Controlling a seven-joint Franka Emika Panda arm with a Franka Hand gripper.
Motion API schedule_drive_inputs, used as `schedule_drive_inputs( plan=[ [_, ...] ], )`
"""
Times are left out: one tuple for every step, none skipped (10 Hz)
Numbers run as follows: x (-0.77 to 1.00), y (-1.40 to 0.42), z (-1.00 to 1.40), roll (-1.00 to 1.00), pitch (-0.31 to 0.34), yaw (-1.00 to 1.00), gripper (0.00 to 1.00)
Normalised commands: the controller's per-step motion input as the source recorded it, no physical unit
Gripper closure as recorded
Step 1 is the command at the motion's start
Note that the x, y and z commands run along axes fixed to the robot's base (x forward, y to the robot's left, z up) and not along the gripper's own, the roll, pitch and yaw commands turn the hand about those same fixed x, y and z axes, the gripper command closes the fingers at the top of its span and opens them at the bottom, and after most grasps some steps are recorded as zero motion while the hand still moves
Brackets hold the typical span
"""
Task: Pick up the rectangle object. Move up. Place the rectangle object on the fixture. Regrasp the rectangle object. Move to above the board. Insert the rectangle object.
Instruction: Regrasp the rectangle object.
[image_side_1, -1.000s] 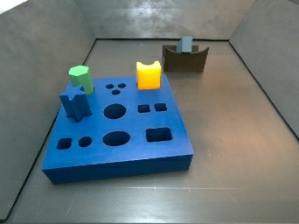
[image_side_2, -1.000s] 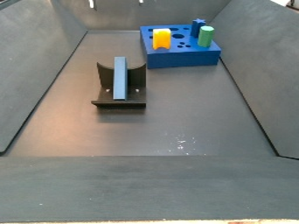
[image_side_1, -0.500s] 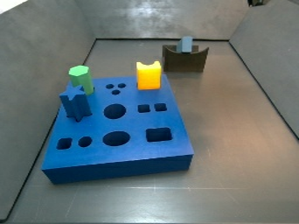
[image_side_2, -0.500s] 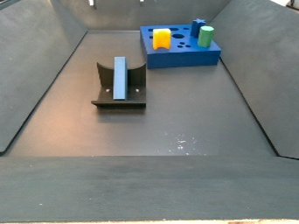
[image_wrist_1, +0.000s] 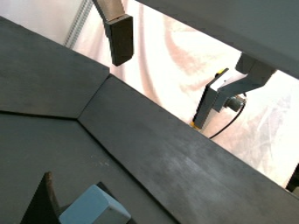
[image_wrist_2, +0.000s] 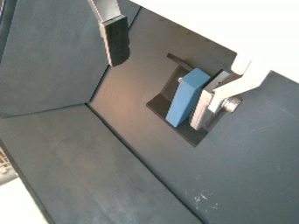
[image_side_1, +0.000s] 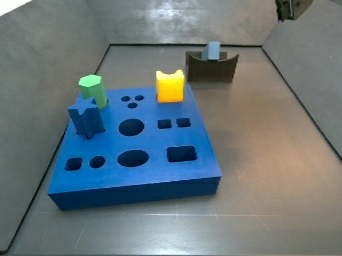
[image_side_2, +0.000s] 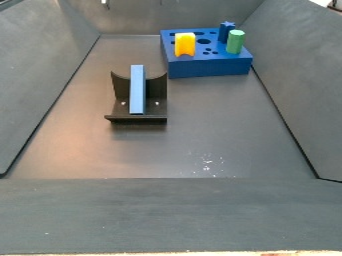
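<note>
The rectangle object (image_side_1: 213, 50) (image_side_2: 136, 88), a slim grey-blue bar, rests in the notch of the dark fixture (image_side_1: 211, 68) (image_side_2: 114, 104), apart from the board (image_side_1: 134, 150) (image_side_2: 203, 62). In both wrist views my gripper (image_wrist_2: 162, 72) (image_wrist_1: 167, 70) is open, high above the floor, with nothing between its fingers (image_wrist_2: 114, 39). The rectangle object (image_wrist_2: 187, 99) and the fixture (image_wrist_2: 163, 98) lie below it, close to one finger (image_wrist_2: 208, 105). A corner of the bar (image_wrist_1: 93, 208) also shows in a wrist view. In a side view only a tip of the gripper (image_side_1: 287, 9) shows at the upper edge.
On the board stand a yellow notched block (image_side_1: 170, 86) (image_side_2: 183, 44), a green peg (image_side_1: 91, 88) (image_side_2: 235, 41) and a dark blue peg (image_side_1: 84, 118). Several round, square and rectangular holes open in its top. Sloping grey walls enclose the floor.
The gripper's tip has come further down into the upper right corner of a side view. The bar, the fixture and the board have not moved.
</note>
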Motion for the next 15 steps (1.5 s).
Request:
schedule_drive_inputs(
  plan=[
    [0.08, -0.04, -0.01, 0.37, 0.124, 0.2, 0.0],
    [0.03, 0.07, -1.0, 0.32, -0.096, 0.34, 0.0],
    [0.03, 0.07, -1.0, 0.3, -0.128, 0.33, 0.0],
    [0.05, 0.07, -1.0, 0.27, -0.194, 0.26, 0.0],
    [0.06, 0.06, -1.0, 0.2, -0.265, 0.18, 0.0],
    [0.06, 0.06, -1.0, 0.16, -0.308, 0.11, 0.0],
    [0.06, 0.06, -1.0, 0.14, -0.321, 0.07, 0.0],
    [0.07, 0.06, -1.0, 0.12, -0.307, -0.02, 0.0],
    [0.07, 0.05, -1.0, 0.11, -0.283, -0.07, 0.0],
    [0.08, 0.05, -1.0, 0.11, -0.244, -0.1, 0.0],
    [0.08, 0.05, -1.0, 0.1, -0.183, -0.13, 0.0],
    [0.07, 0.04, -0.88, 0.09, -0.129, -0.13, 0.0],
    [0.07, 0.03, -0.77, 0.1, -0.095, -0.13, 0.0],
    [0.06, 0.02, -0.56, 0.09, -0.031, -0.12, 0.0],
    [0.06, 0.01, -0.42, 0.09, 0.011, -0.1, 0.0]
  ],
)
